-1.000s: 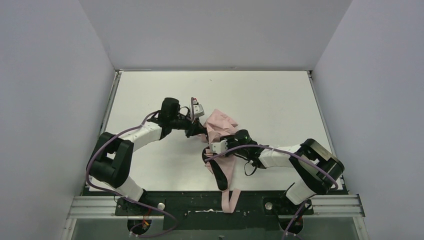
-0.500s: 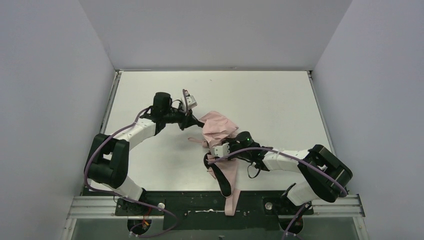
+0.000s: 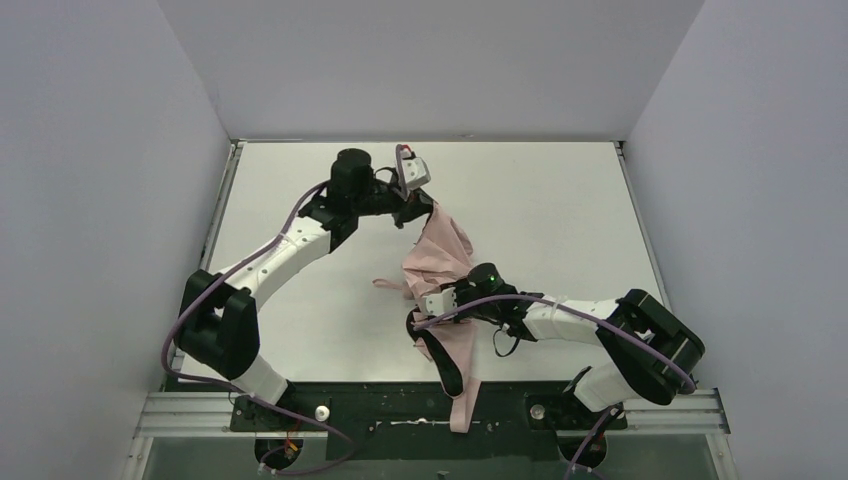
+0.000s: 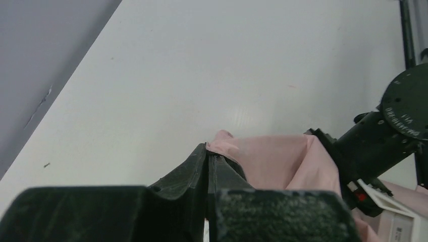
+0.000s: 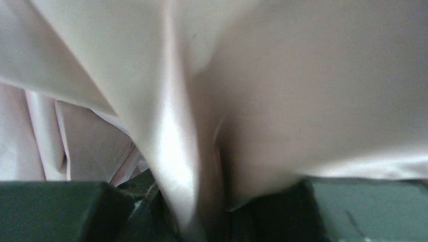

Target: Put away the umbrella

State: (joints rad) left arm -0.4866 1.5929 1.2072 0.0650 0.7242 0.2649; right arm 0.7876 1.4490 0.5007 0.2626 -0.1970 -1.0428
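Pinching a corner of the umbrella [image 4: 275,156], the left pincer [image 4: 207,154] is fully closed, fingers pressed together with the pink tip of cloth poking out just past them. The right pincer [image 5: 202,214] sits narrow around a bunched fold of the same fabric, which runs between its fingers.

The umbrella lies near the middle of the surface [image 3: 560,200], its canopy loose and crumpled, drawn out between the two grips. The left grip is at its 12 o'clock end and the right toward 6 o'clock. The strap [image 3: 463,405] trails on at 6 o'clock over the near edge.

This looks like the gathering step: the canopy is pulled out so its folds can be laid flat and wrapped. The next move likely calls for even tension, without letting the thin cloth slip from either grip.

Only the top view gives the whole layout and the strap. Only the left wrist view shows the closed fingertips. The right wrist view shows little beyond close, blurred fabric.
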